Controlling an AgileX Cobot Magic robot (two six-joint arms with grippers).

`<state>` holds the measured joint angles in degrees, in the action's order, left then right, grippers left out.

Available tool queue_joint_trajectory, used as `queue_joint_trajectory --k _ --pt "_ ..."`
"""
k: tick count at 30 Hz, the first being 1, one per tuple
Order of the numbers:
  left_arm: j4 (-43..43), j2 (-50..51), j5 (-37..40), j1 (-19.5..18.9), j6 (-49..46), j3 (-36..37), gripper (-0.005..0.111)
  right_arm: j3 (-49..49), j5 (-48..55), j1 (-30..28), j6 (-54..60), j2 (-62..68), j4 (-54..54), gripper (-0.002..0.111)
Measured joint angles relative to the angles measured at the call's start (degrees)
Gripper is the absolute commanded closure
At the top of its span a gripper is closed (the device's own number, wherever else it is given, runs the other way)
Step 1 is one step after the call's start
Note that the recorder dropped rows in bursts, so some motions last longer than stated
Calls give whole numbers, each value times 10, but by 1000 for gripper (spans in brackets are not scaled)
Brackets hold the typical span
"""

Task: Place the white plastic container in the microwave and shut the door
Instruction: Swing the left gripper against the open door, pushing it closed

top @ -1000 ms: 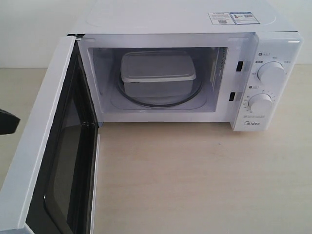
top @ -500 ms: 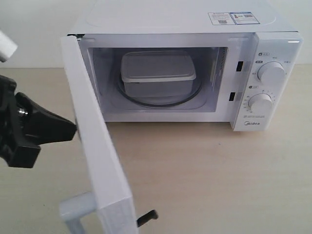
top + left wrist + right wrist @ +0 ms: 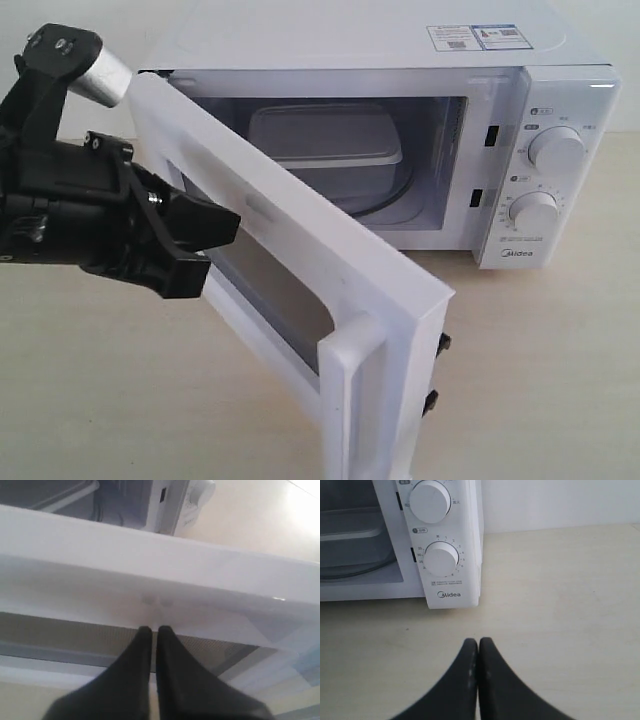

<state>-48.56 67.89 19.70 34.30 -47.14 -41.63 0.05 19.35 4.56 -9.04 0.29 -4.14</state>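
Note:
The white plastic container (image 3: 325, 145) sits on the glass turntable inside the white microwave (image 3: 400, 45); its rim also shows in the right wrist view (image 3: 350, 535). The door (image 3: 290, 235) stands about half open, swung across the front, its bar handle (image 3: 345, 400) nearest the camera. My left gripper (image 3: 228, 225) is shut, with its tips a little short of the door's outer face (image 3: 150, 595) just above the dark window (image 3: 75, 635); in the left wrist view it (image 3: 154, 629) holds nothing. My right gripper (image 3: 478, 641) is shut and empty, hovering over the tabletop in front of the dials.
The pale wooden tabletop (image 3: 540, 380) stretches in front of and to the right of the microwave. Two round dials (image 3: 557, 150) sit on the right panel. Black latch hooks (image 3: 440, 345) stick out of the door's free edge. A white wall stands behind.
The door has swung from wide open to about half shut. My left arm has come in from the left edge and followed the door rightward, pushing on its outer face.

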Motion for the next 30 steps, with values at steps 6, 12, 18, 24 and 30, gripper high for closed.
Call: queue_joint_trajectory --k 6,12,18,24,30 --pt "-7 0 -12 7 -15 0 102 0 0 0 0 0 0 108" --pt "-8 -22 0 7 -17 0 102 0 0 0 0 0 0 108" --pt "-9 -63 27 7 -20 0 102 0 -65 0 7 0 -4 108" --pt "-9 -93 49 8 -20 0 102 0 -300 0 -57 0 41 108" --pt "-21 -78 34 8 -33 0 102 0 -519 0 -145 -1 56 108"
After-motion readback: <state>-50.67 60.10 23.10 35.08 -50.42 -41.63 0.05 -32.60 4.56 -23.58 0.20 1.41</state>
